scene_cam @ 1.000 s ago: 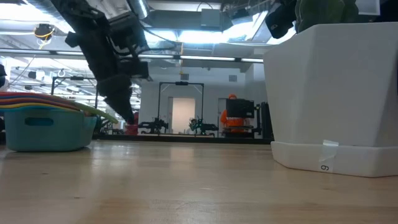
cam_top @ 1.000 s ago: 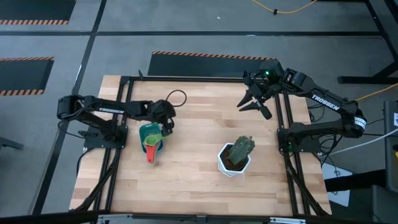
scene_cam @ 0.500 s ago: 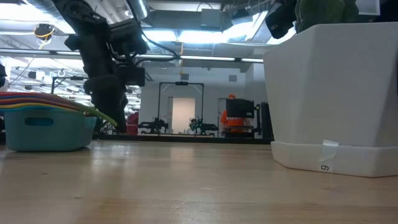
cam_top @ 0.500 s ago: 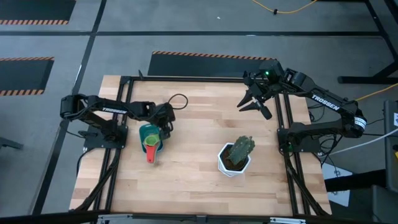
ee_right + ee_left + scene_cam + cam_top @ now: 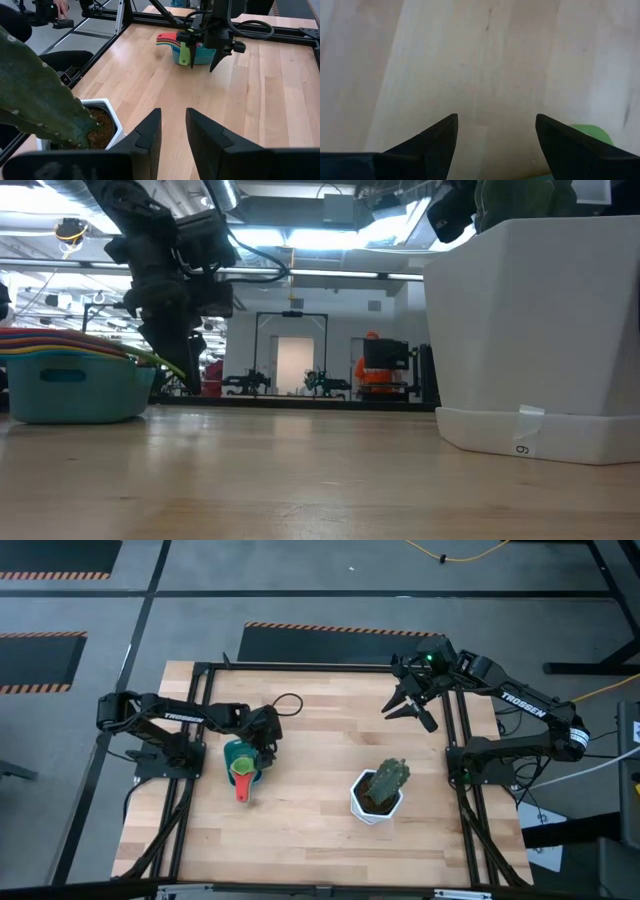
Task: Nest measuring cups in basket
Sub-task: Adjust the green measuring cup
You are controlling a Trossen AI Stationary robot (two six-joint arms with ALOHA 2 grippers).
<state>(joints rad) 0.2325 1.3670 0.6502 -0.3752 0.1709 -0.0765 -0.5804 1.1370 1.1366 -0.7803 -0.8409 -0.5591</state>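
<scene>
Sitting stacked in the teal basket [image 5: 243,755] near the table's left edge: light, stiff, slick plastic cups [image 5: 176,41]; best pinched by the thin handles. Left gripper [image 5: 204,57] just beside them, fingers apart, empty. Right gripper [image 5: 404,707] parked far off, fingers narrowly parted.

Matt wooden table [image 5: 310,810], plastic basket [image 5: 75,390]
</scene>
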